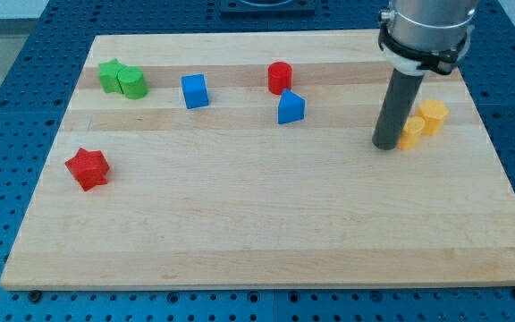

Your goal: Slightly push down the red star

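A long move is needed: my tip [385, 146], with no gripper, should go just above the red wooden star [88, 168], then slide down.

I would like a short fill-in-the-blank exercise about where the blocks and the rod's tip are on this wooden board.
1. The red star lies near the view's ____ edge of the board.
2. My tip stands right beside the two ____ blocks.
3. The red cylinder sits just above a ____ block.
4. The two green blocks are ____ each other.

Missing words: left; yellow; blue; touching
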